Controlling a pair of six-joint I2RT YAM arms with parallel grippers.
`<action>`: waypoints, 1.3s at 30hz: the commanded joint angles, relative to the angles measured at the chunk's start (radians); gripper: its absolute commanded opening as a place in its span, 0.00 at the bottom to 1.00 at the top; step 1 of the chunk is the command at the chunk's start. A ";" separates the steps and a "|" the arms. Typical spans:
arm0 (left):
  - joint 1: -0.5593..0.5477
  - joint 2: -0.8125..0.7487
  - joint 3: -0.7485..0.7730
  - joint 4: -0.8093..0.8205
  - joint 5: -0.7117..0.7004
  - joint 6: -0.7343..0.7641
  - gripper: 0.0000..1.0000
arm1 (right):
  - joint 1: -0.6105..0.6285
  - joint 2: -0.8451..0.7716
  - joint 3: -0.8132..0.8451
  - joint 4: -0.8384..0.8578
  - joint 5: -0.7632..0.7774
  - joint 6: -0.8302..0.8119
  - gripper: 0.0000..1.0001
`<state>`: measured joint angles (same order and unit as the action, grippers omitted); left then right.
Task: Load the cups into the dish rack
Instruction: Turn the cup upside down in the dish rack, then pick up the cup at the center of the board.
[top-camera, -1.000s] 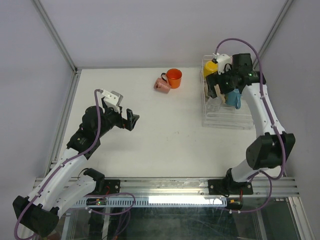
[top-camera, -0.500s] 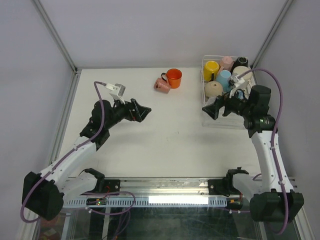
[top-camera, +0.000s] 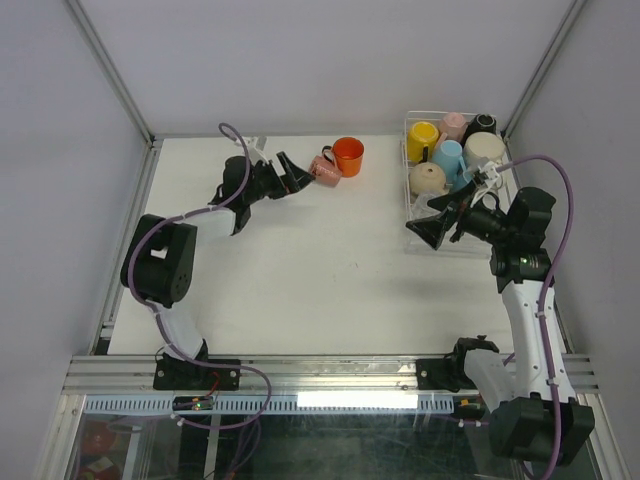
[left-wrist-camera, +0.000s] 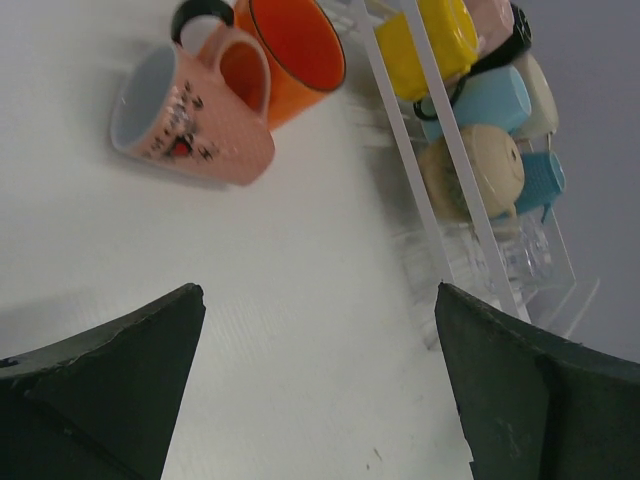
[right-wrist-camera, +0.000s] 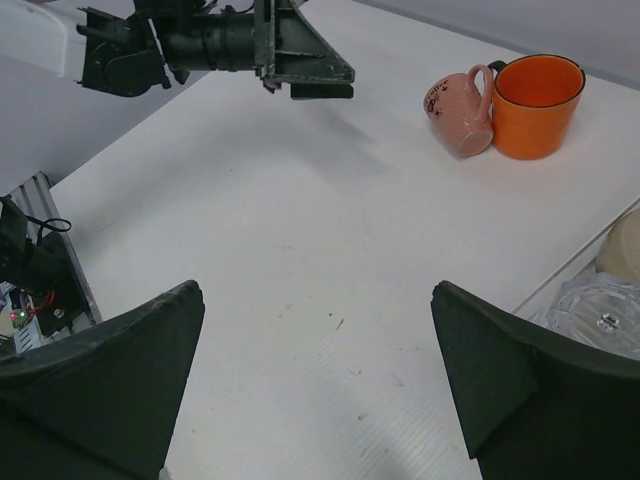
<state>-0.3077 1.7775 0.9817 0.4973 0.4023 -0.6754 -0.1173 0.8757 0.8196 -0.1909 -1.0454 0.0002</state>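
Reaching toward the pink cup: left hand (top-camera: 293, 172) has its jaws apart and holds nothing. It sits just short of the pink cup (top-camera: 323, 168), which lies on its side at the hand's 2 o'clock, handle up against the upright orange cup (top-camera: 348, 155). Both stand at 12 o'clock on the tabletop (top-camera: 300, 280), not yet loaded. Right hand (top-camera: 430, 224) is also spread wide and empty, hovering at the rack's 7 o'clock corner. Rack (top-camera: 407, 190) is at the tabletop's 2 o'clock, with several cups (top-camera: 450, 155) crowded in its far half: yellow, blue, beige, pink, black.

Risks: the pink cup is round and lying down, so an off-centre close would likely roll it or shove it into the orange cup. That could slide the orange one toward the far edge. The handle resting on the orange cup could also drag it along on the lift.

Versus the earlier frame: the left hand has come up from the tabletop's 9 o'clock side to the pink cup. The right hand has backed off from over the rack to its near corner. The two loose cups have not moved.
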 joint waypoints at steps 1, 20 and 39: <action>0.032 0.104 0.184 0.048 0.004 0.066 0.96 | -0.003 -0.031 0.002 0.067 -0.010 0.013 1.00; 0.043 0.544 0.739 -0.180 0.105 0.234 0.62 | 0.002 -0.023 -0.009 0.079 -0.010 0.020 0.99; 0.044 0.612 0.726 -0.083 0.257 0.130 0.32 | 0.009 -0.020 -0.016 0.082 -0.004 0.012 0.99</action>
<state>-0.2665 2.4012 1.7103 0.2996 0.5907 -0.4995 -0.1135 0.8631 0.8036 -0.1589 -1.0447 0.0101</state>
